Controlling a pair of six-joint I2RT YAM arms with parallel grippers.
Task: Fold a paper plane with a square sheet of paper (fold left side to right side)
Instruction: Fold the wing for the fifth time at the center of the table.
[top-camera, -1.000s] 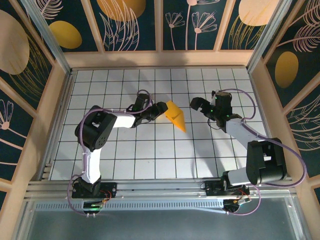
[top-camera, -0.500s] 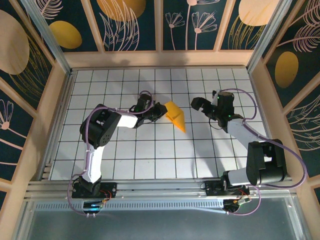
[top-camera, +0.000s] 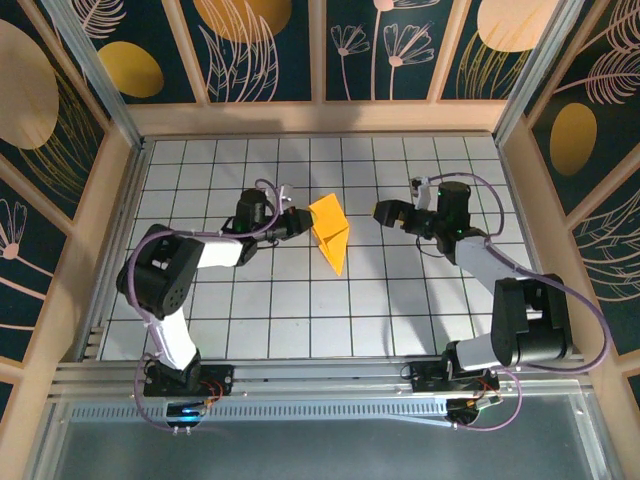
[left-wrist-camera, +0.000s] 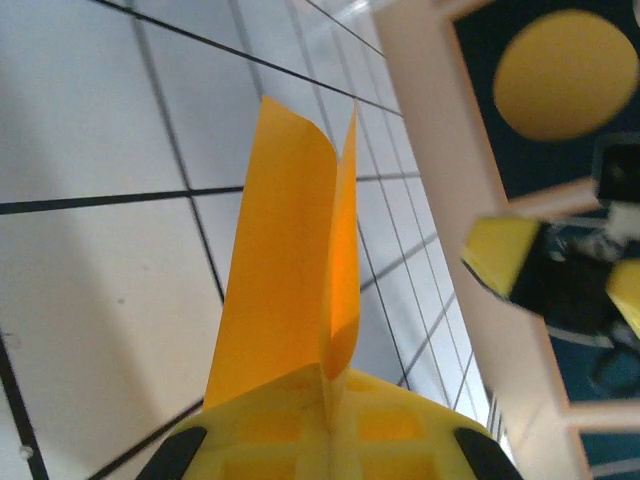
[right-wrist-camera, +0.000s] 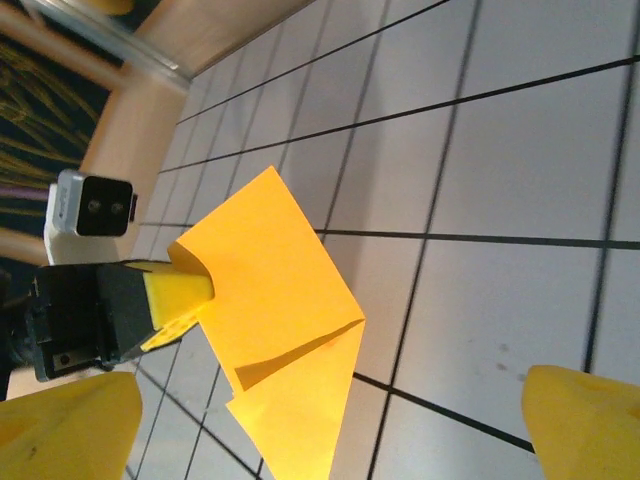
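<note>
Gridded table (top-camera: 260, 310): left wrist view shows left gripper (left-wrist-camera: 330, 400) pinching paper plane (left-wrist-camera: 285, 270).

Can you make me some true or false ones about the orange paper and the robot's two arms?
1. The left fingers are pinched shut on the orange paper. True.
2. The right fingers are holding the paper too. False: they are open and apart from it, off to its side.
3. The paper is a flat, unfolded square. False: it is already folded, with creases and a pointed end.
4. The table is white with a grid of dark lines. True.
</note>
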